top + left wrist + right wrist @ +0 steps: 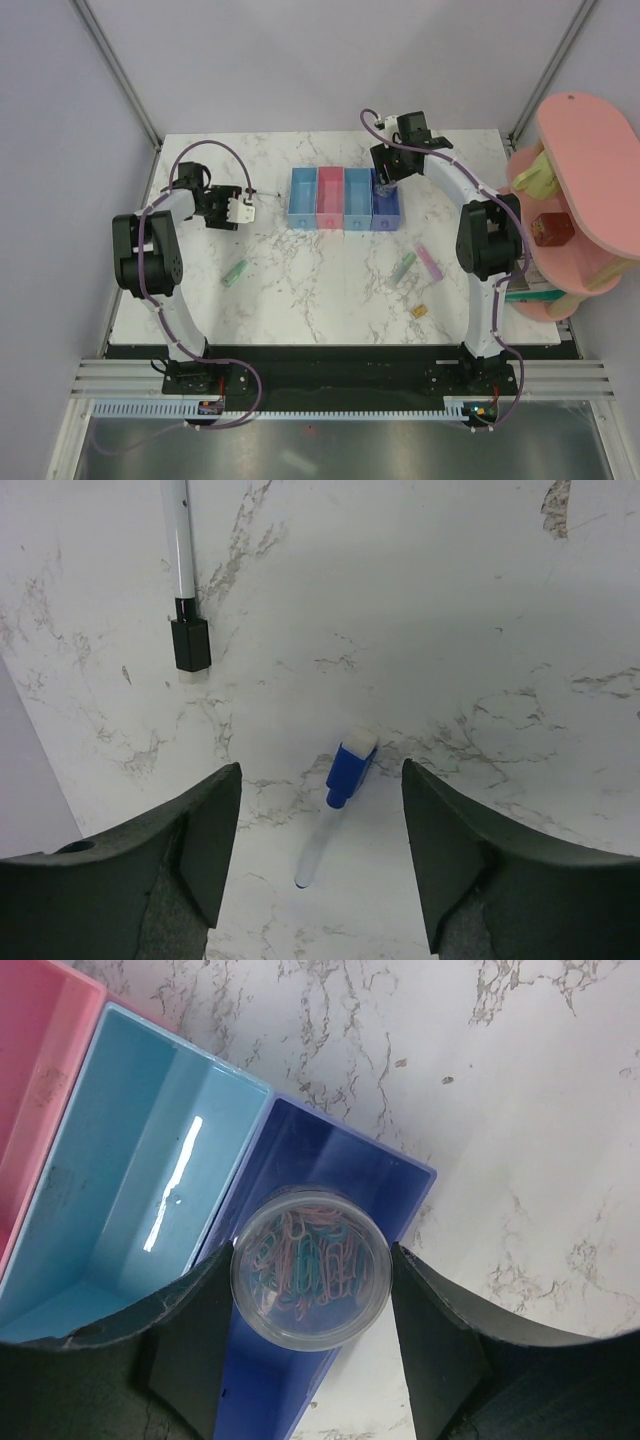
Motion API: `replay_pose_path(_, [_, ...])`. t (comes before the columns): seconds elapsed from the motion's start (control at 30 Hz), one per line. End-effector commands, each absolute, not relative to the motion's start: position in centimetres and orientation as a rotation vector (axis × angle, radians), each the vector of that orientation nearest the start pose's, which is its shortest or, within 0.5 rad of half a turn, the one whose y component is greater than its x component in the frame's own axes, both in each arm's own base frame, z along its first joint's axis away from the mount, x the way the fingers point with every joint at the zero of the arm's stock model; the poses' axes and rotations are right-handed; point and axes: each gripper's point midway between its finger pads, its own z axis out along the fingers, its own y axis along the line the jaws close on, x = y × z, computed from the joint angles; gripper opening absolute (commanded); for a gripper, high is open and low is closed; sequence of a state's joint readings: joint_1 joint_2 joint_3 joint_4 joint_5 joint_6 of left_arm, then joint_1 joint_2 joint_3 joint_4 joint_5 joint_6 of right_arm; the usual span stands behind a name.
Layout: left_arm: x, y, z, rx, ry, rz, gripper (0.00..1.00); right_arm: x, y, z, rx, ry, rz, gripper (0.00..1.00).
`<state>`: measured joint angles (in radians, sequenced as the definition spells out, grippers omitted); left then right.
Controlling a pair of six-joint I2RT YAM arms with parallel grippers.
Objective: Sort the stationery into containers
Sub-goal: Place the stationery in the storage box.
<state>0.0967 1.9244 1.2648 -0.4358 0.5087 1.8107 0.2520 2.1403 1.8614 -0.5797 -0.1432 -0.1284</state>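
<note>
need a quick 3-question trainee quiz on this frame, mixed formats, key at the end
1. True or false: the left gripper is shut on the blue-capped marker.
2. What colour is the bin under the clear round tub held by the right gripper?
3. How many loose bars lie on the table in the top view? A one, B three, C five.

Key:
1. False: it is open, with a finger on either side of the marker and neither touching it.
2. It is the dark blue bin.
3. B: two pale green bars and a pink bar.
</note>
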Motion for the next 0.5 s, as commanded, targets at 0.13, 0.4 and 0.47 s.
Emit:
replay_pose_path(0.13, [46.2, -1.2, 3.3, 1.993, 1.442, 0.067, 0.57, 54.3, 16.8, 13.6, -0.546, 2.264, 0.197, 0.53])
replay_pose_path(0.4, [45.7, -1.4, 2.6, 2.026, 1.437, 0.033, 0.56, 54.1, 17.4, 13.5, -0.564, 2.263, 0.183, 0.61])
replay_pose_path(0.47, [45.5, -1.4, 2.3, 2.044, 1.434, 0.016, 0.56, 54.1, 17.4, 13.6, -0.569, 2.261, 0.177, 0.64])
